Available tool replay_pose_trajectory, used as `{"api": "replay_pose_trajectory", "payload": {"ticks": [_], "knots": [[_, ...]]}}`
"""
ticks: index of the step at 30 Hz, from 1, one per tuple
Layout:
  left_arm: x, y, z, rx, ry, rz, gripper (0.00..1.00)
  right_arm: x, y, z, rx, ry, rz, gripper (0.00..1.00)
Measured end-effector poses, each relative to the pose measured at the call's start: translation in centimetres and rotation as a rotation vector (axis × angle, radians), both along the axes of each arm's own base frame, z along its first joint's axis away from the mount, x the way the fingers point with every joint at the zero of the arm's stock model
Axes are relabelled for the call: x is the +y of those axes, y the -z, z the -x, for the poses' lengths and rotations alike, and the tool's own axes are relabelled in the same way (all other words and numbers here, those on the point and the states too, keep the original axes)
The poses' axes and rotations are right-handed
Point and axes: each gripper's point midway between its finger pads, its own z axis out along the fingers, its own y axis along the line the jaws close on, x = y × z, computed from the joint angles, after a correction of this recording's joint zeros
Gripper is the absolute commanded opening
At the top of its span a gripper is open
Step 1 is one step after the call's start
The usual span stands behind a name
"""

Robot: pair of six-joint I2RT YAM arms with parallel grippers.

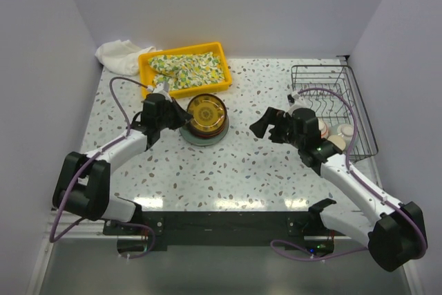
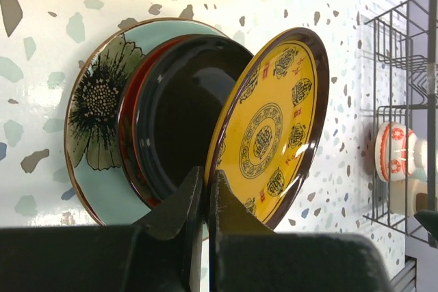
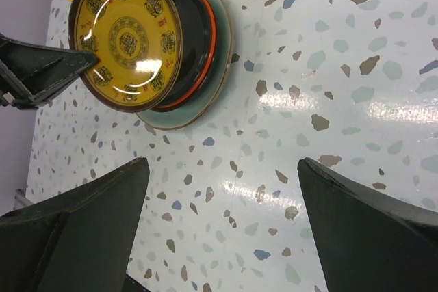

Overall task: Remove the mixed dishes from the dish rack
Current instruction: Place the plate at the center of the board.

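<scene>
Stack position: left-centre of the counter [image 1: 255, 170], just in front of the yellow tray [image 1: 145, 68], which holds a floral cloth [image 1: 188, 67].

Stack composition: the pale green-blue plate [image 2: 96, 114] lies on the counter. The black-red bowl [image 2: 178, 114] sits in it. The brown-yellow plate [image 2: 274, 128] is held by the left hand, tilted over the stack.

Left hand [image 2: 207, 181]: closed, tips against the near rim of the brown-yellow plate. The rim is pinched between them.

Right hand [image 3: 222, 169]: spread wide and holding nothing. It is above bare counter between the stack and the dish rack [image 1: 364, 112], apart from both.

Dish rack: at the right edge of the counter. A red-patterned white bowl [image 2: 393, 150] stands inside it, with further pale pieces next to it, too small to identify.

A white cloth [image 1: 117, 52] lies in the far left corner.
</scene>
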Motion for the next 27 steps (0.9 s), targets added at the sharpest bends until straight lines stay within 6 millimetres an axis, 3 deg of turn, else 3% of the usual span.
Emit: {"api": "replay_pose_trajectory", "payload": {"ticks": [7,13,16,22,27], "knots": [[0.3,2.1,-1.0,0.06,-0.003,-0.032,0.05,-0.7,0.6,0.1,0.01,0.008,0.047,0.95],[0.1,2.8,-1.4,0.083,0.007,-0.04,0.27,-1.0,0.9,0.3,0.019,0.005,0.074,0.95],[0.0,2.5,-1.6,0.077,0.011,-0.039,0.43,-1.1,1.0,0.4,0.023,0.004,0.083,0.95],[0.1,2.7,-1.4,0.082,0.022,-0.052,0.57,-1.1,0.4,0.2,0.006,0.002,0.089,0.95],[0.2,3.0,-1.0,0.098,0.035,-0.076,0.63,-1.2,-0.1,-0.1,-0.007,0.008,0.093,0.95]]}}
